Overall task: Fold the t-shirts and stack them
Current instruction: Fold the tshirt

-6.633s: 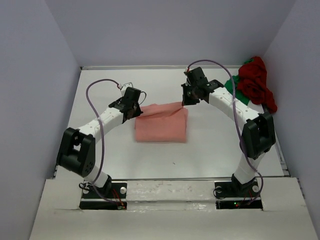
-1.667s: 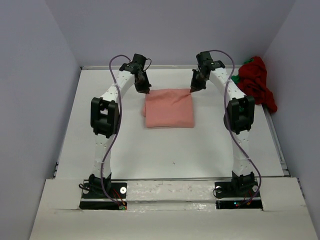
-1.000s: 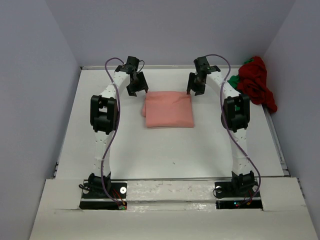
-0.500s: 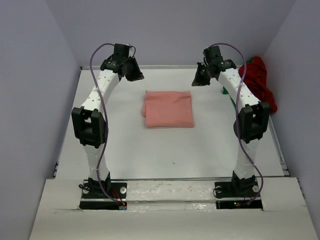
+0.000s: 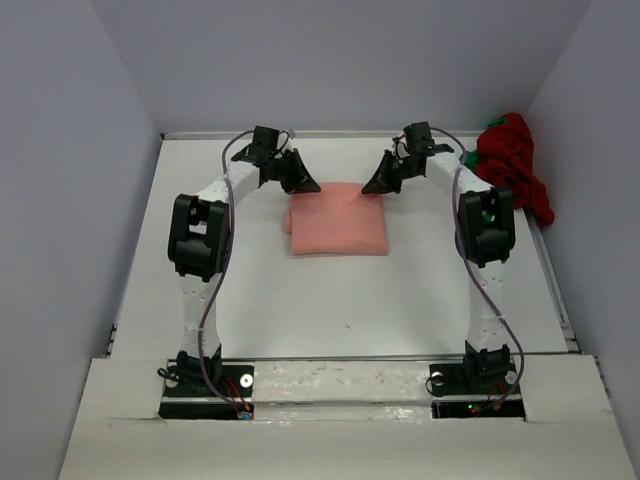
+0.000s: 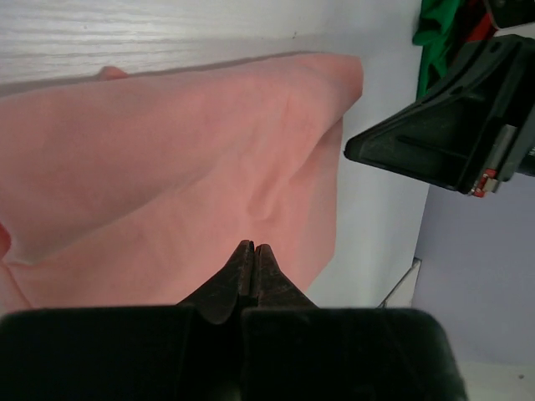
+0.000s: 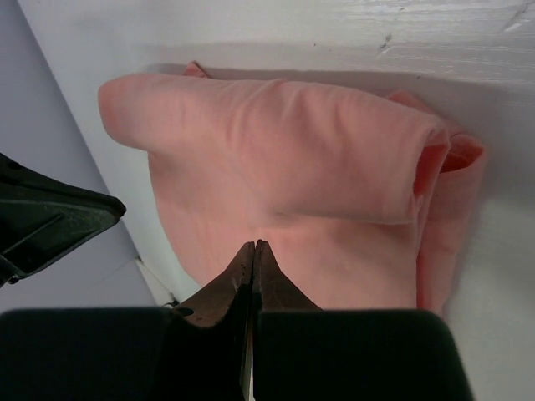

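Observation:
The salmon-pink t-shirt (image 5: pixel 338 222) lies folded into a rectangle on the white table (image 5: pixel 250 280). My left gripper (image 5: pixel 308 186) is shut, its tips pointing at the shirt's far left corner. My right gripper (image 5: pixel 370 187) is shut too, at the far right corner. In the left wrist view the closed fingertips (image 6: pixel 253 247) sit over the pink cloth (image 6: pixel 167 167) with nothing between them. The right wrist view shows the same: closed tips (image 7: pixel 253 245) over the folded shirt (image 7: pixel 284 159). The dark red t-shirt (image 5: pixel 515 165) is heaped at the far right, on the green one (image 5: pixel 466 162).
Grey walls close in the table on the left, back and right. The red and green heap rests against the right wall. Each wrist view shows the other gripper close by: the right one (image 6: pixel 451 134) and the left one (image 7: pixel 50 221).
Both grippers opened, then shut again. The arms lifted away from the pink shirt toward the back wall, then swung back down so their tips point inward at its far corners.

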{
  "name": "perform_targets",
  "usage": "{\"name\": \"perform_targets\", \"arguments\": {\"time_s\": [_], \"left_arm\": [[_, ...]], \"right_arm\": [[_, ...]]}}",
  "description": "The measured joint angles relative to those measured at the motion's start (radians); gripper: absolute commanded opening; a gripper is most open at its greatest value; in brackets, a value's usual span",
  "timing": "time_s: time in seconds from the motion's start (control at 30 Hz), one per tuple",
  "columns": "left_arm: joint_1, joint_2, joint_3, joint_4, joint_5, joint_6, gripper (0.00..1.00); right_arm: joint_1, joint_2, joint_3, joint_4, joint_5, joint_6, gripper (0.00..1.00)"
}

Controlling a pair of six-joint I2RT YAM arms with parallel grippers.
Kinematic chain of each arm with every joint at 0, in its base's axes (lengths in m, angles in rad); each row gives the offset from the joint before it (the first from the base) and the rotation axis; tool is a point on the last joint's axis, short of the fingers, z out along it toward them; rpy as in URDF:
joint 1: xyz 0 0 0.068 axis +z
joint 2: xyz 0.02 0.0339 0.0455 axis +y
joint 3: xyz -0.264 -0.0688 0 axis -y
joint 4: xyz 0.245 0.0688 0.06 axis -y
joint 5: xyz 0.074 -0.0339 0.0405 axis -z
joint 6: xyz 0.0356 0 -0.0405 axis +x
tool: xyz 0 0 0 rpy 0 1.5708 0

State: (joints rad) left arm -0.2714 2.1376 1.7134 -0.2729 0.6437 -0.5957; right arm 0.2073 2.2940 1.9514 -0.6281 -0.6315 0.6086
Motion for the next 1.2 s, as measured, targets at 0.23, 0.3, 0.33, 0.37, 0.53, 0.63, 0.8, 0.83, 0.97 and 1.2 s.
{"name": "perform_targets", "arguments": {"time_s": [0.23,0.3,0.33,0.37,0.53,0.63,0.8,0.83,0.97,1.2], "left_arm": [[-0.002,0.006,-0.003,0.128,0.077,-0.039,0.00],[-0.002,0.006,-0.004,0.148,0.088,-0.047,0.00],[-0.002,0.006,-0.004,0.156,0.092,-0.049,0.00],[-0.002,0.006,-0.004,0.161,0.094,-0.051,0.00],[-0.002,0.010,-0.004,0.177,0.111,-0.058,0.00],[-0.003,0.021,-0.005,0.181,0.118,-0.059,0.00],[-0.012,0.047,-0.029,0.179,0.123,-0.056,0.00],[-0.015,0.050,-0.032,0.177,0.123,-0.055,0.00],[-0.029,0.070,-0.034,0.141,0.102,-0.026,0.00],[-0.043,0.127,-0.018,0.057,0.028,0.029,0.00]], "right_arm": [[-0.031,0.016,-0.049,0.131,-0.123,0.082,0.00],[-0.030,0.016,-0.052,0.165,-0.147,0.101,0.00],[-0.029,0.016,-0.053,0.186,-0.164,0.114,0.00],[-0.029,0.017,-0.053,0.194,-0.171,0.119,0.00],[-0.029,0.022,-0.076,0.240,-0.207,0.151,0.00],[-0.029,0.026,-0.099,0.245,-0.222,0.159,0.00],[-0.029,0.027,-0.129,0.254,-0.235,0.166,0.00],[-0.029,0.028,-0.135,0.254,-0.237,0.167,0.00],[-0.029,0.053,-0.138,0.264,-0.240,0.166,0.00],[-0.029,0.149,-0.124,0.272,-0.243,0.163,0.00]]}}
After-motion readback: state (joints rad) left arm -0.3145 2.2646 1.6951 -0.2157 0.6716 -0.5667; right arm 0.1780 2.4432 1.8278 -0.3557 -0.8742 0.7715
